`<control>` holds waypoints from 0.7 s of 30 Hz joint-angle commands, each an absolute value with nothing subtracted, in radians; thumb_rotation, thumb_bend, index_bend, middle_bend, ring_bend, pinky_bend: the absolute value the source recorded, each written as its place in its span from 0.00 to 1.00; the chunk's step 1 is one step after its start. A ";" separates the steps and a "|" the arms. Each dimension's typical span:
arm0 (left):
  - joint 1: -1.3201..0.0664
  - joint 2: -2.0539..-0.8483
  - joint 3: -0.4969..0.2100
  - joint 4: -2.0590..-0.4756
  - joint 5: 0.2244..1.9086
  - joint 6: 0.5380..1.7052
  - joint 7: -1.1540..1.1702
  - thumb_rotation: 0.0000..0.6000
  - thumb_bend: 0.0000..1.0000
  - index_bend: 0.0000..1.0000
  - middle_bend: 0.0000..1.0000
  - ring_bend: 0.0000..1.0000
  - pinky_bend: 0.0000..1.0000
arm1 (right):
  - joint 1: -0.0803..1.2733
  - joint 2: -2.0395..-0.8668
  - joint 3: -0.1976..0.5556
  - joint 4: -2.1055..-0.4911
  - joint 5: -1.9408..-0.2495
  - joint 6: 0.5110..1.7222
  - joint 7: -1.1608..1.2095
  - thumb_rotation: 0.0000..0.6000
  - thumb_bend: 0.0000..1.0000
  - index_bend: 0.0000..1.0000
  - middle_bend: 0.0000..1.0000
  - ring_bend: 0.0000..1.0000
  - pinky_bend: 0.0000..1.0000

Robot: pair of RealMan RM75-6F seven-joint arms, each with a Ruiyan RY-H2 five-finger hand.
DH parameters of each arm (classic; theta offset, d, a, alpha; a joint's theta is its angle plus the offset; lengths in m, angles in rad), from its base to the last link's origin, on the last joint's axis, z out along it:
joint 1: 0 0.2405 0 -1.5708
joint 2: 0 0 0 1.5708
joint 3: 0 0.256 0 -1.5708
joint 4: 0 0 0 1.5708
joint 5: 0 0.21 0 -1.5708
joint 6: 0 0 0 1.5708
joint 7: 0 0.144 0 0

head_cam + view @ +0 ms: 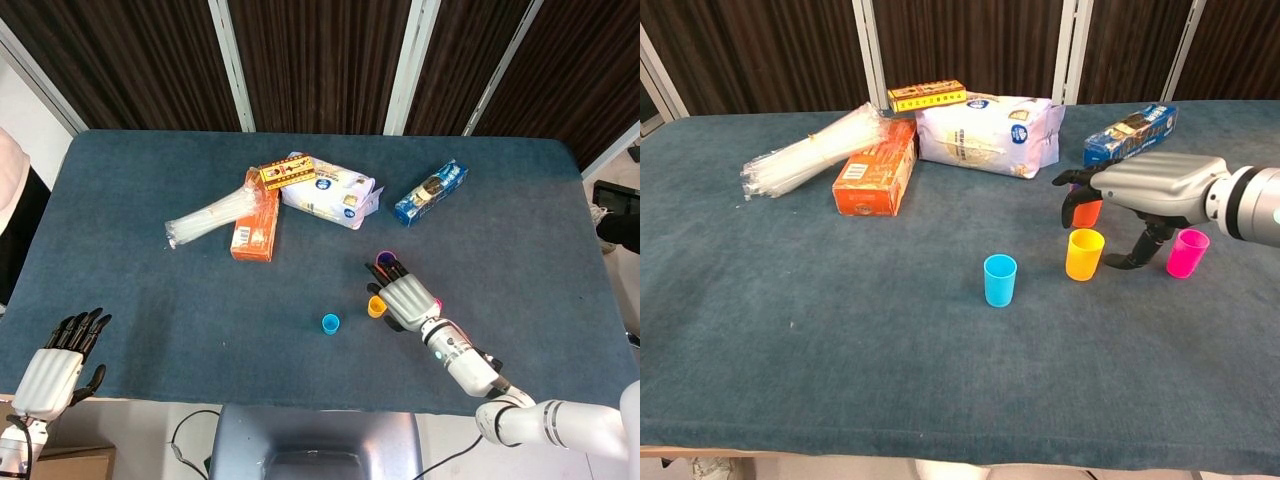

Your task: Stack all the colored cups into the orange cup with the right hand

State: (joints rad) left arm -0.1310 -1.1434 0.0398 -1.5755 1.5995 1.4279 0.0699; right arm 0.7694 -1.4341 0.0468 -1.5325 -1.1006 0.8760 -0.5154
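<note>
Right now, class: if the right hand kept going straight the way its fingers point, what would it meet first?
Probably the orange cup: the right hand has its fingertips already at that cup's rim, though depth is unclear.

a blue-carpeted table (790, 330) carried everything. just under the right hand's (1145, 190) fingertips stood a red-orange cup (1086, 211) and a yellow-orange cup (1084, 254), with a pink cup (1186, 253) close on the hand's other side and a blue cup (1000, 279) a little further off. well beyond the fingertips lay a white bag (985, 134), an orange box (876, 168), a bundle of clear straws (810, 150) and a blue packet (1130, 131). a small yellow box (927, 96) rested on top of the bag and box.
</note>
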 commanded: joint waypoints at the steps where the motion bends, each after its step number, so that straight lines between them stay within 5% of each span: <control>1: -0.131 -1.143 0.040 -1.576 1.600 1.428 0.069 1.00 0.45 0.00 0.03 0.06 0.11 | 0.771 -1.447 0.052 -1.524 -1.101 0.881 -0.513 1.00 0.46 0.46 0.00 0.00 0.00; 21: -0.124 -1.135 0.039 -1.577 1.601 1.443 0.058 1.00 0.45 0.00 0.03 0.06 0.11 | 0.745 -1.455 0.126 -1.531 -1.109 0.987 -0.453 1.00 0.46 0.62 0.02 0.00 0.00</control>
State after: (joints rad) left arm -0.1240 -1.1351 0.0386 -1.5773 1.6014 1.4427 0.0577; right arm 0.7556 -1.4684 0.1007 -1.5160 -1.0968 0.9577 -0.4832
